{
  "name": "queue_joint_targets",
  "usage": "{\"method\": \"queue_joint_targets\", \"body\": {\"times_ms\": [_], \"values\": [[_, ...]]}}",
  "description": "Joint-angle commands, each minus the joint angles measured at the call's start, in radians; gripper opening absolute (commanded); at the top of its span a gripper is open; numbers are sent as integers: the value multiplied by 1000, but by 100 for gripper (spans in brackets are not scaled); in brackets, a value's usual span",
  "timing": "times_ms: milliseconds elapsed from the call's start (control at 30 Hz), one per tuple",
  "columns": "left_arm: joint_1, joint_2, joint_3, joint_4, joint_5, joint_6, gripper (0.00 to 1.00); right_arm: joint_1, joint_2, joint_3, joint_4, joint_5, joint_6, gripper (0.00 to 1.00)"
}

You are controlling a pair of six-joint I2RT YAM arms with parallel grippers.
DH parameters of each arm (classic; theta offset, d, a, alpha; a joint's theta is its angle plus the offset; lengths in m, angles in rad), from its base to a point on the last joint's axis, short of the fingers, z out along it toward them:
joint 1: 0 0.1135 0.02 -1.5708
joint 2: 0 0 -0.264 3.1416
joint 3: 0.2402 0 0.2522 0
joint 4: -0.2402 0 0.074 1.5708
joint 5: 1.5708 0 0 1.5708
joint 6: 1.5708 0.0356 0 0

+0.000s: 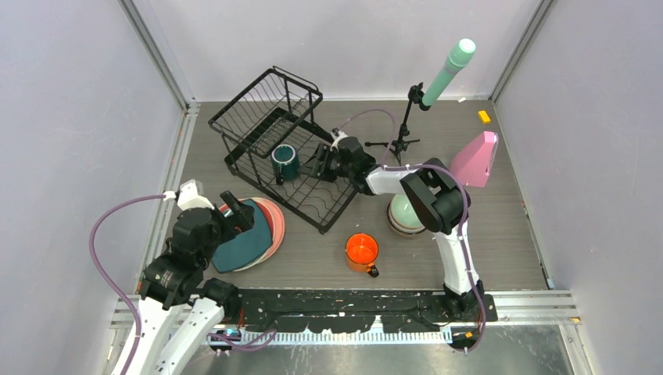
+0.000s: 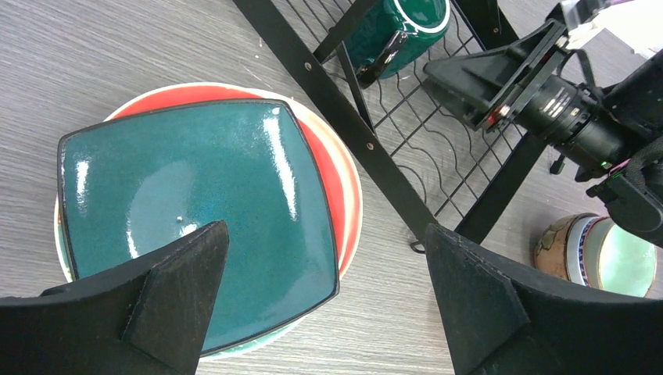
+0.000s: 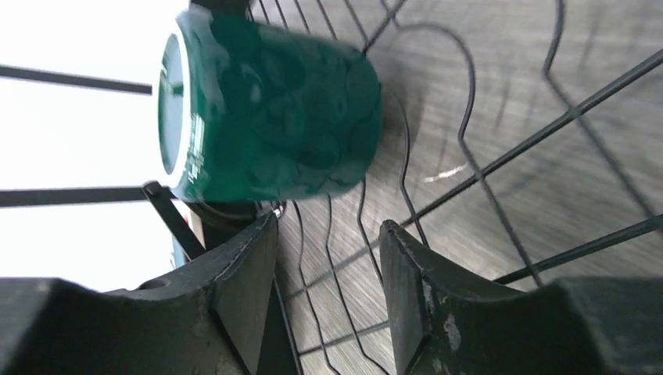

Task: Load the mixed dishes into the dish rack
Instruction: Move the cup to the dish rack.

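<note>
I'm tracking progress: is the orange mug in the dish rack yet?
No, the orange mug stands on the table in front of the dish rack, outside its wires.

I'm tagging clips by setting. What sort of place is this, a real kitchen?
Probably a lab test cell, not a kitchen: plain grey walls on metal framing, two robot arms bolted to the table, a tripod-mounted mint cylinder.

We see the first mug (image 1: 284,162) in the dish rack (image 1: 313,195) and the plate stack (image 1: 249,234) left of its near corner. The second mug (image 1: 362,251) stands right of that corner, the bowl stack (image 1: 405,216) behind it.
</note>
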Motion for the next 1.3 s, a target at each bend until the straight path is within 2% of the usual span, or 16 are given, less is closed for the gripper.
{"method": "queue_joint_targets", "body": {"times_ms": [0,167,400,633,800,1000,1133,1267], "values": [[0,1,8,27,8,3,100,-12,-75,30,129,112,91,52],[0,-20,16,3,-2,1,100,-26,-44,33,124,248,201,50],[0,-47,14,-7,-17,-3,100,-5,59,189,44,215,214,51],[0,-91,1,16,-43,-15,99,64,88,164,109,301,285,52],[0,-104,6,-17,-66,-21,99,83,136,237,95,288,315,53],[0,-111,10,-29,-76,-21,99,82,126,223,81,314,324,54],[0,-113,5,-29,-73,-23,99,79,112,201,73,290,314,52],[0,-101,11,-24,-67,-22,99,81,137,253,50,233,318,51]]}}
